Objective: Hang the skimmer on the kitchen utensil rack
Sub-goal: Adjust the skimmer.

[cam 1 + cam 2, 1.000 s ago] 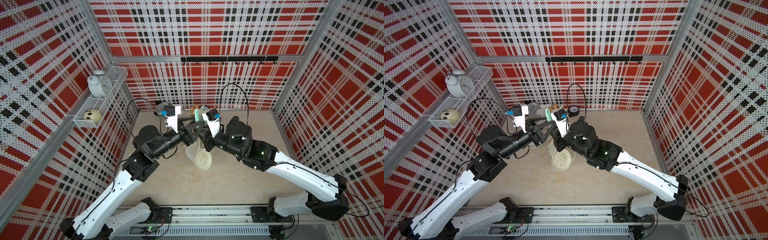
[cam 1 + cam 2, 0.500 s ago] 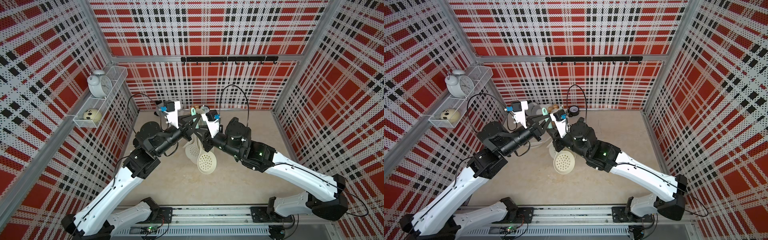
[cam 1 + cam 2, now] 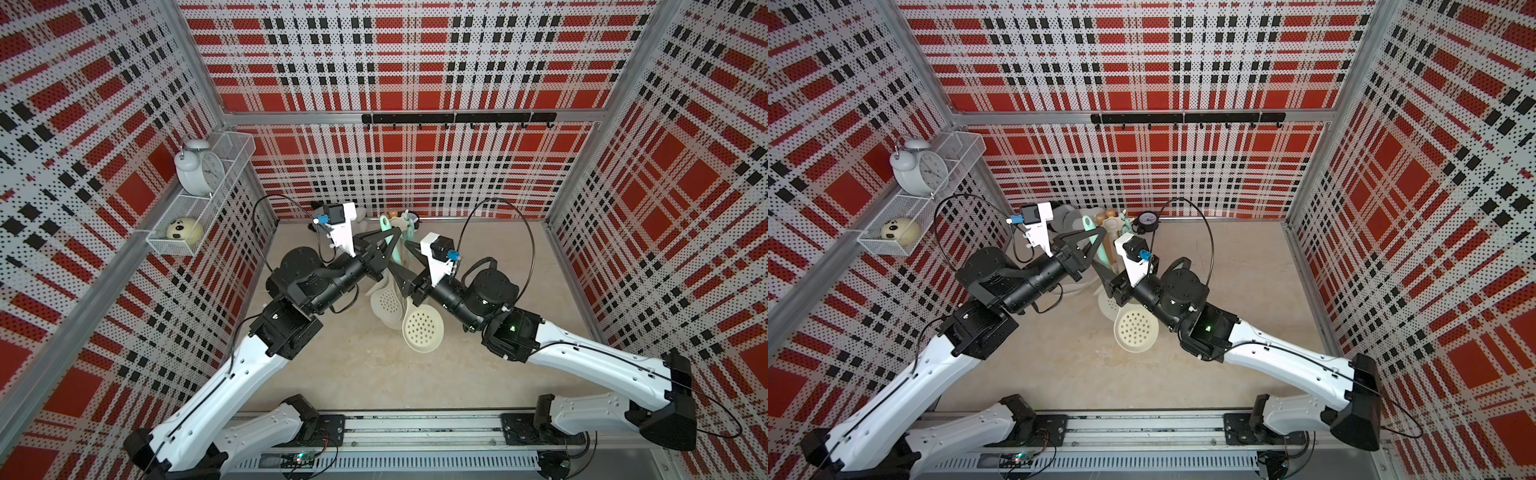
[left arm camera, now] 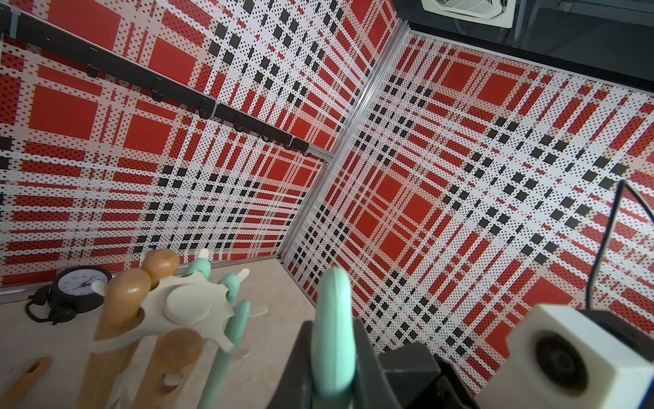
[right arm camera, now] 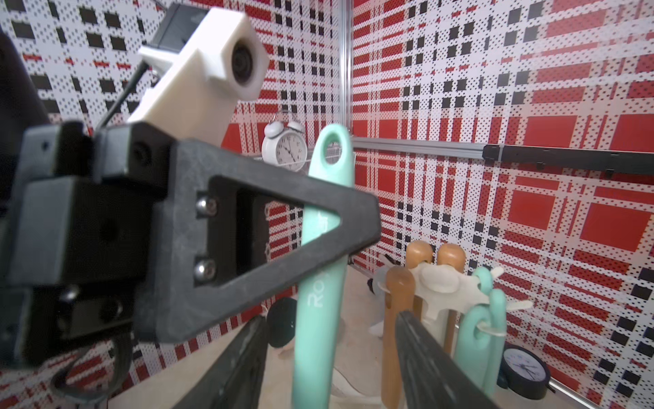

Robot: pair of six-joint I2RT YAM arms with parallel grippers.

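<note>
Two arms reach in from the front rail over the beige counter (image 3: 374, 374) and meet near its middle. Nearest hangs the skimmer (image 3: 422, 328), its cream perforated bowl low by the counter and its mint handle rising roughly upright between the claws. The right claw (image 5: 331, 317) stands with jaws apart, one on each side of the handle's lower part and clear of it. Higher up, the left claw (image 3: 395, 237) is clamped together on the handle, below the hanging loop at its tip. Just beyond stands the kitchen utensil rack (image 4: 187, 301), cream-white, with wooden- and mint-handled utensils on its prongs. The skimmer is beside it, not hooked on. A black dial (image 3: 1148, 220) sits behind the rack by the back wall, where a black hook rail (image 3: 457, 118) runs higher up.
</note>
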